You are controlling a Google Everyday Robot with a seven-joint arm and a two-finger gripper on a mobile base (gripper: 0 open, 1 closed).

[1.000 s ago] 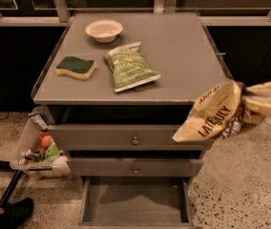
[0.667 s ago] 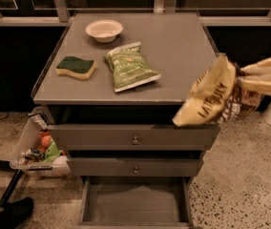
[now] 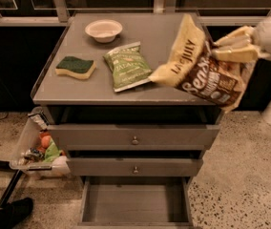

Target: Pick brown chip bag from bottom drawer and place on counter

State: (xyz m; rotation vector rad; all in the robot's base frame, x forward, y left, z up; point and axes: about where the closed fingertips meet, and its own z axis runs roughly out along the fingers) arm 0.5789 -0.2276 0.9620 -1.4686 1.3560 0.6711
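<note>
The gripper (image 3: pixel 235 49) is at the right edge of the scene, above the cabinet top, its pale fingers (image 3: pixel 233 41) clamped on the upper edge of the brown chip bag (image 3: pixel 207 78). The bag hangs tilted over the right near part of the surface (image 3: pixel 150 27). Its cream end reaches left toward the green chip bag (image 3: pixel 127 67); whether it touches the surface cannot be told. The cream part reads "LA" and "JULY" in dark capitals. The brown face carries white script beginning "Sea S", with small print too fine to read.

The green bag shows a word that looks like "JALAP". Left of it lies a green-and-yellow sponge (image 3: pixel 76 67), and farther back a pale bowl (image 3: pixel 103 30). Below, the bottom drawer (image 3: pixel 135 204) stands pulled out, plain grey inside.

A second ago the bag hung lower, off the cabinet's right near corner beside the top drawer (image 3: pixel 134 136). It is now higher and farther left, with more brown face showing.
</note>
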